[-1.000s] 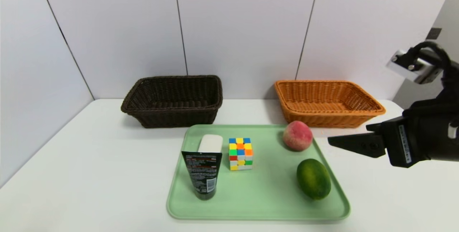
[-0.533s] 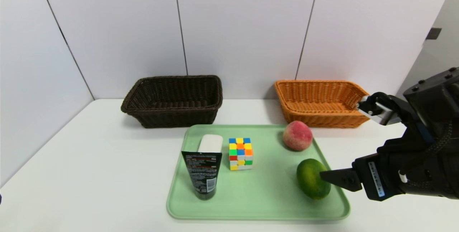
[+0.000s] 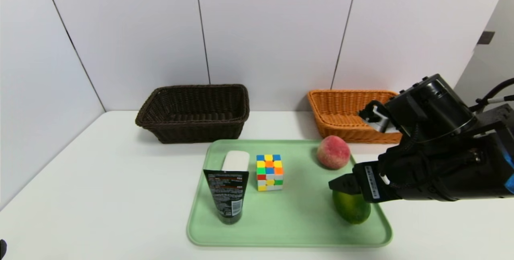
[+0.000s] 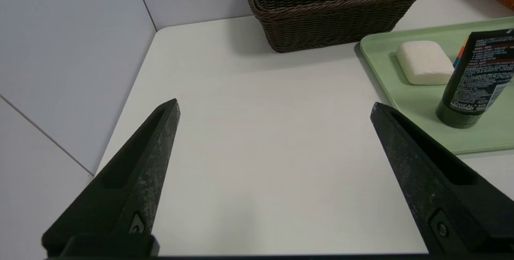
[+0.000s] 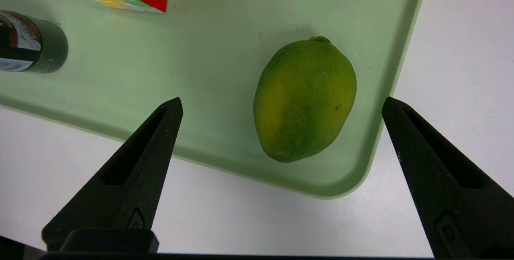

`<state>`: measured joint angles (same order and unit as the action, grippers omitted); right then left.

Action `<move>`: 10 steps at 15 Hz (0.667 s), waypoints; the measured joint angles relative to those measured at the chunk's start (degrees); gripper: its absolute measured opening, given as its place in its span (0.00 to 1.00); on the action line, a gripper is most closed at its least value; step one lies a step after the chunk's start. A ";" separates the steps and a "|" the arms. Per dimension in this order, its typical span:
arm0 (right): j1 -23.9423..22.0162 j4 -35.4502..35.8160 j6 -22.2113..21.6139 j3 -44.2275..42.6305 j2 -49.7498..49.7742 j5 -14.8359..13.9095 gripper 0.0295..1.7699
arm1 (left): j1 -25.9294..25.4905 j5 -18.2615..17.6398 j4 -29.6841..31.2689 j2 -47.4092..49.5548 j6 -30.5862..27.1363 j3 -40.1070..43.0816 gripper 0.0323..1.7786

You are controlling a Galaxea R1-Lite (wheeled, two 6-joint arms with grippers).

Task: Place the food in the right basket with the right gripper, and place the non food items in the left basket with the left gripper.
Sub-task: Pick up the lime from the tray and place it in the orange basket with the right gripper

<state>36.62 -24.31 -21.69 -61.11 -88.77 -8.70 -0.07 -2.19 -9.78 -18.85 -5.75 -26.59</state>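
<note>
nothing sorted: my right gripper (image 5: 281, 105), jaws wide and empty, hovers over mango (image 5: 305, 99); both baskets (image 3: 192, 109) bare; left gripper (image 4: 275, 107) wide, idle.

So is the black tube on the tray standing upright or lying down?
Upright. The black tube stands on its cap on the green tray, beside the white soap.

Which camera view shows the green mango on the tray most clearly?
The right wrist view shows it best: the whole green mango lies unobstructed on the tray, between the open fingers of the right gripper. In the head view the right gripper covers the mango's upper part. The left wrist view does not show it.
</note>
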 joint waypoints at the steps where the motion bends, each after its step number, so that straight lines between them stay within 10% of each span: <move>1: 0.01 0.00 -0.02 -0.16 -0.72 -0.41 0.97 | 0.00 -0.01 -0.59 0.57 0.00 0.02 0.95; 10: -0.05 0.89 -3.75 3.38 -2.77 -3.28 0.97 | 0.00 0.00 -0.80 2.17 0.06 0.22 0.95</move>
<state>36.57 -23.42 -25.44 -57.73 -91.54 -11.98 -0.07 -2.19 -10.58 -16.68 -5.69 -26.37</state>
